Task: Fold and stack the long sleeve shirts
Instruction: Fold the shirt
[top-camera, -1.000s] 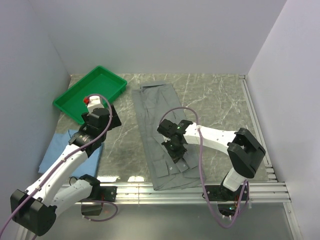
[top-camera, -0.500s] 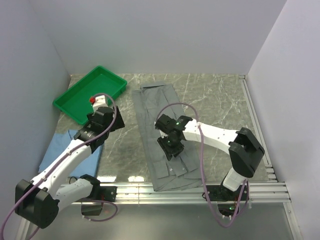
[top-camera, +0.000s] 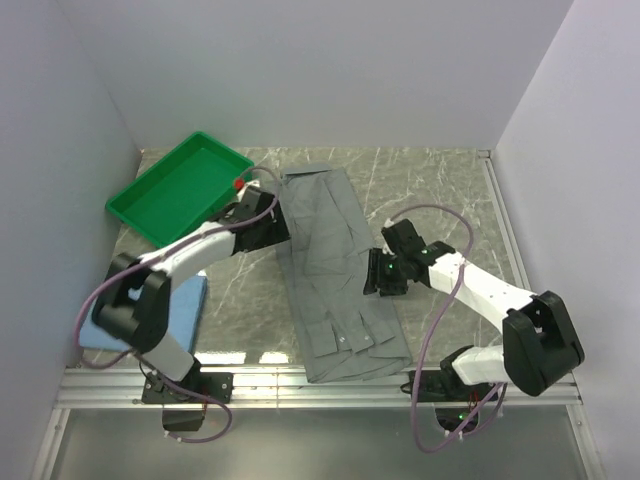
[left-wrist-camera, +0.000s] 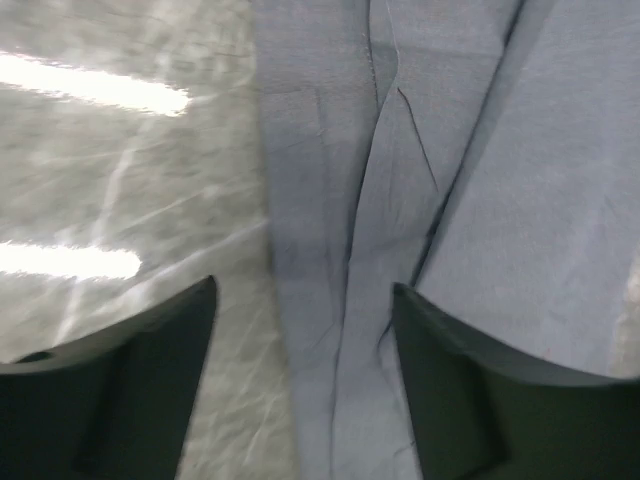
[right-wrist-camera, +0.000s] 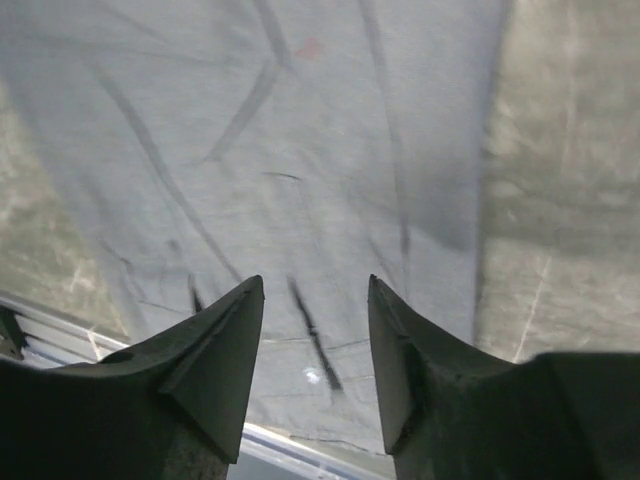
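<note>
The grey long sleeve shirt (top-camera: 330, 250) lies folded into a long strip down the middle of the marble table. My left gripper (top-camera: 268, 216) is low at the strip's upper left edge. In the left wrist view it (left-wrist-camera: 302, 300) is open, its fingers straddling that edge of the grey shirt (left-wrist-camera: 330, 200). My right gripper (top-camera: 378, 276) sits at the strip's right edge, lower down. It (right-wrist-camera: 313, 298) is open over the grey cloth (right-wrist-camera: 300, 120), holding nothing. The light blue shirt (top-camera: 98, 332) lies at the near left, partly hidden under the left arm.
A green tray (top-camera: 175, 190) stands at the back left, just beyond the left gripper. The metal rail (top-camera: 300, 385) runs along the table's near edge, close to the shirt's lower end. White walls close in the sides and back.
The left arm swung right from beside the tray to the grey shirt's left edge. The right gripper let go of the shirt's middle, opened, and moved to its right edge.
</note>
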